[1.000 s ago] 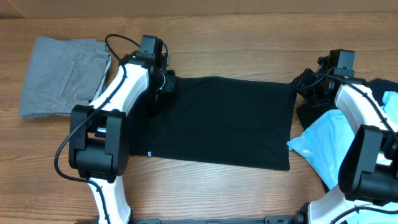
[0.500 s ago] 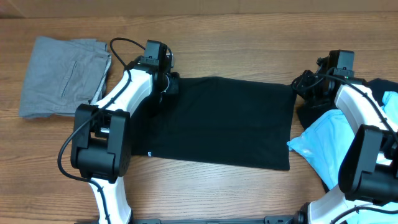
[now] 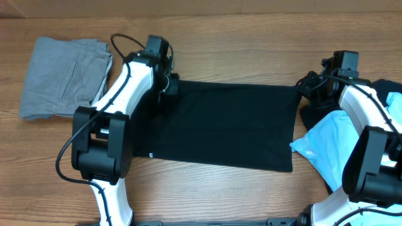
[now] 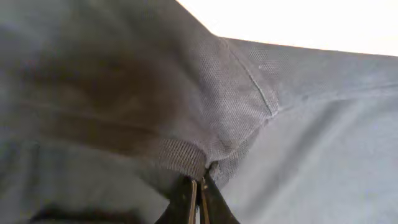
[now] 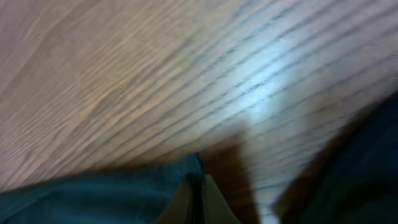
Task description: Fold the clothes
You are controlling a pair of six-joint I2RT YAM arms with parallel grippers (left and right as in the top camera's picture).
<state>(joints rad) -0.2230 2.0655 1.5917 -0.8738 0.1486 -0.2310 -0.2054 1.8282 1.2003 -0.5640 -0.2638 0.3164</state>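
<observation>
The large black T-shirt (image 3: 226, 122) lies flat as a wide rectangle in the middle of the table, its small white label (image 3: 151, 155) at the near left edge. My left gripper (image 3: 169, 85) is at the shirt's far left corner. In the left wrist view the left gripper (image 4: 199, 185) is shut on the cloth beside a ribbed hem. At the shirt's far right corner sits my right gripper (image 3: 304, 88). The right wrist view shows the right gripper (image 5: 199, 182) shut on that dark corner, just above the wood.
A grey garment (image 3: 61, 76) lies folded at the far left. A light blue T-shirt (image 3: 331, 145) is bunched at the right, over another black garment (image 3: 313, 117). Bare wooden table (image 3: 239, 44) runs along the far side and near edge.
My left gripper has closed on the shirt's far left corner after shifting slightly right. The right arm has not moved.
</observation>
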